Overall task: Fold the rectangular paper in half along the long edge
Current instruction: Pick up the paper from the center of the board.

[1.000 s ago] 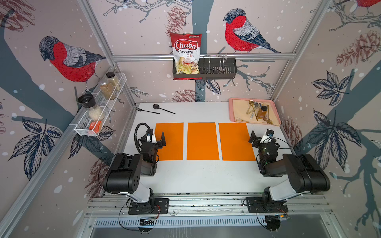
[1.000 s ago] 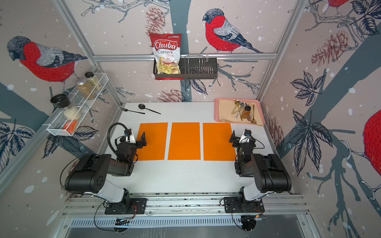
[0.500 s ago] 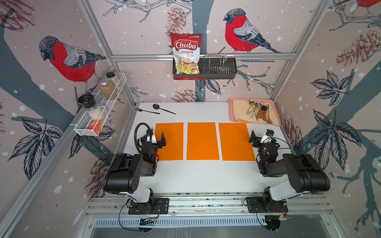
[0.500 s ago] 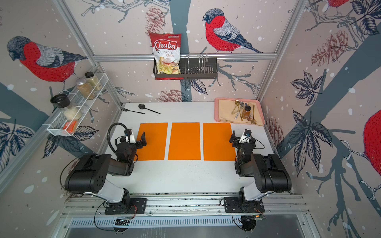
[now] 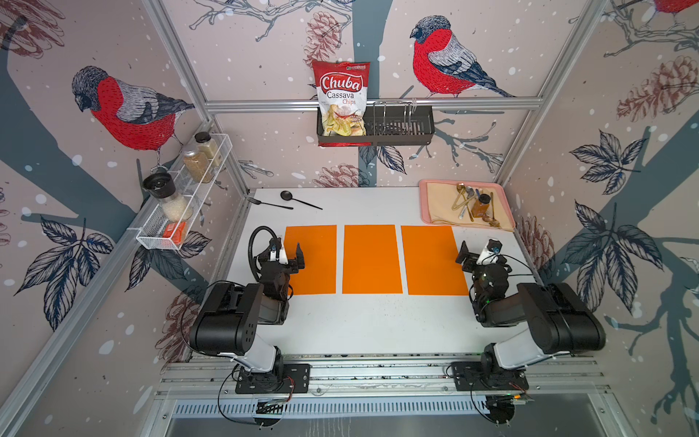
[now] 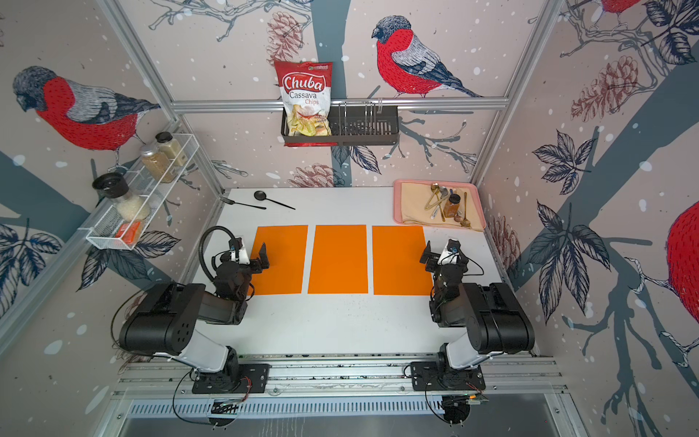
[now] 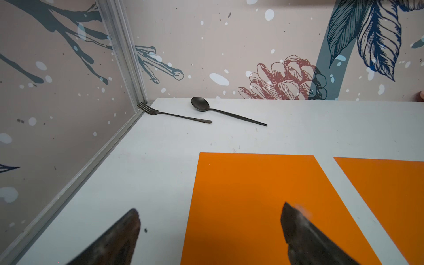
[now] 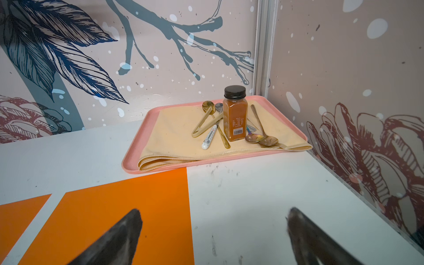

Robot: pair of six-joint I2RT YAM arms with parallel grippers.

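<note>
Flat on table (image 5: 378, 325): left sheet (image 5: 314, 265), middle sheet (image 5: 372, 259), right sheet (image 5: 433, 261), long axes 12–6. Spread, empty: left jaws over left sheet's 9 o'clock edge, right jaws over right sheet's 3 o'clock edge.

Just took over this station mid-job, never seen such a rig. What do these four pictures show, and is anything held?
Two black robot arms, left arm and right arm, stand at a white table's near edge. Both top views look down on everything; each wrist view looks forward from one arm's wrist. Three orange sheets lie flat side by side: left sheet, middle sheet, right sheet. Behind them lie a fork and spoon, and a pink tray with a cloth and spice jar. The left tool hangs over the left sheet's outer edge, the right tool over the right sheet's. Both are open, holding nothing.
</note>
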